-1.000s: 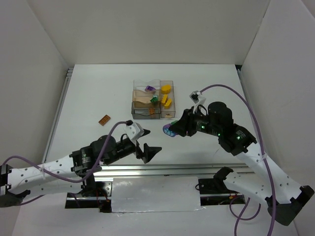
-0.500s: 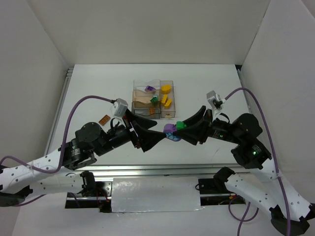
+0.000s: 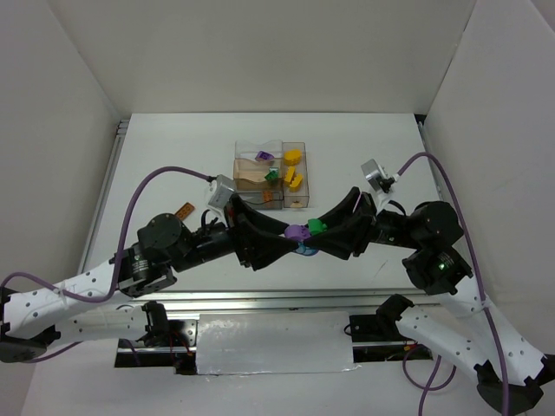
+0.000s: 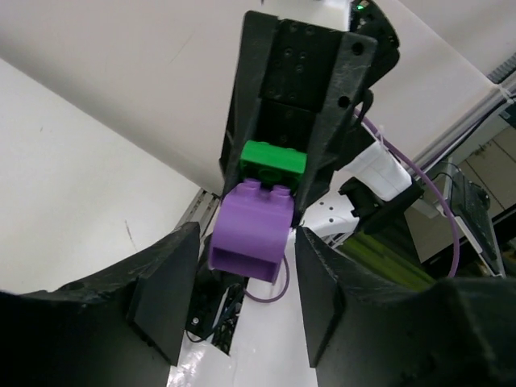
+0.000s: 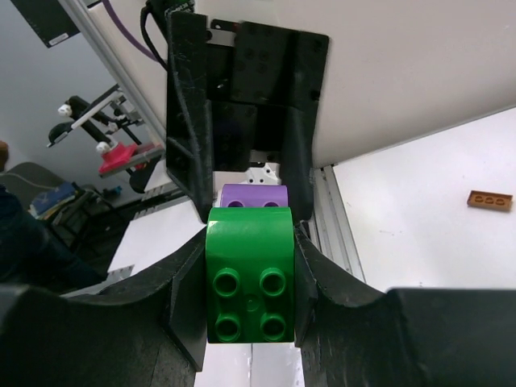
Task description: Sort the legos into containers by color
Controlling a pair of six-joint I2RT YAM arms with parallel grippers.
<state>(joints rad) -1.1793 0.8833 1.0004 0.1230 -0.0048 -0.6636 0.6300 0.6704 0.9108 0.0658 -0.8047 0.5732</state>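
Grippers meet nose to nose just in front of the containers (image 3: pixel 250 149), on the side nearest the arm bases, lifted off the table (image 3: pixel 173 156). Between them hangs a three-colour stack: purple, green and blue bricks pressed together. The right gripper (image 3: pixel 319 237) is clamped on the green brick, one finger flat against each side. The left gripper (image 3: pixel 289 240) has its fingers flanking the purple brick very closely, but they are merely bracketing it, not yet pressing on it. Inside the containers lie yellow, green, purple and orange-brown pieces in separate compartments. One orange-brown plate (image 3: pixel 184 211) lies on the table off the containers' left side, well apart from them. The step in hand looks like splitting the joined stack so each colour can be sorted alone. The next move likely calls for a firm pinch on the purple brick, then a straight or slightly tilting pull apart — with the right gripper holding steady — before each piece goes to its matching compartment.
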